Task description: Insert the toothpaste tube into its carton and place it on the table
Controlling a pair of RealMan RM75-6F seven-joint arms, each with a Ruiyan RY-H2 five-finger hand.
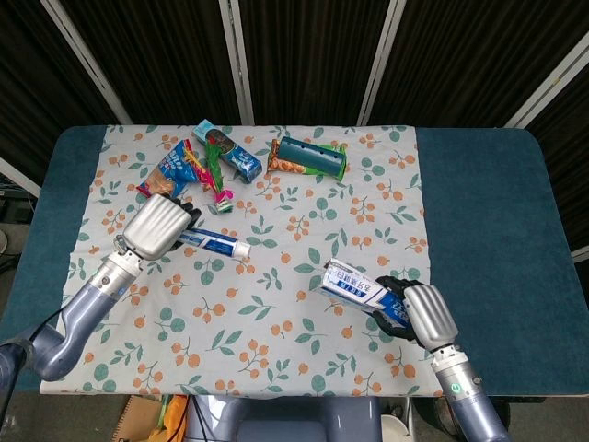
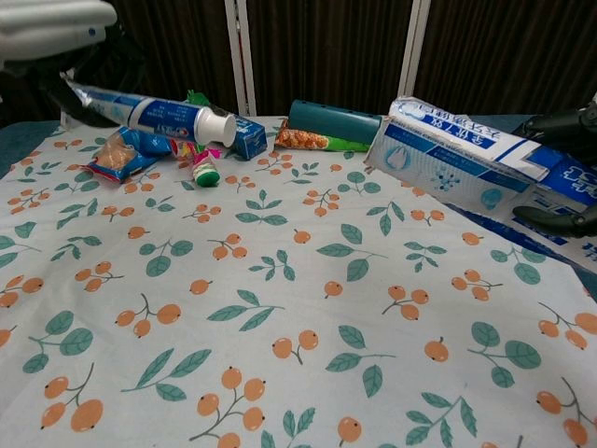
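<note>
1. White and blue, the toothpaste tube [image 1: 213, 243] is gripped at its flat crimped end by the left robot hand [image 1: 158, 225] and held clear of the cloth, its white cap pointing toward the robot's right.
2. Its long axis runs roughly left to right and slopes a little toward the robot, so the cap already faces the carton [image 1: 354, 285].
3. The carton, thin glossy card printed blue and white, is clasped at its rear end by the right robot hand [image 1: 419, 315]. Its open mouth with loose flaps points left and slightly away, toward the tube.
4. Cap and mouth are well apart, with bare floral tablecloth [image 1: 304, 230] between them. In my judgement the coming move turns on bringing the two axes into one line.
5. The tube looks soft and squeezable apart from its hard round cap; the carton is a light rectangular sleeve that would dent easily.
6. Behind on the bench [image 1: 479, 212] lie a crinkly snack bag [image 1: 168, 175], a small blue box [image 1: 235, 157] and a dark green cylinder [image 1: 311, 154].
</note>
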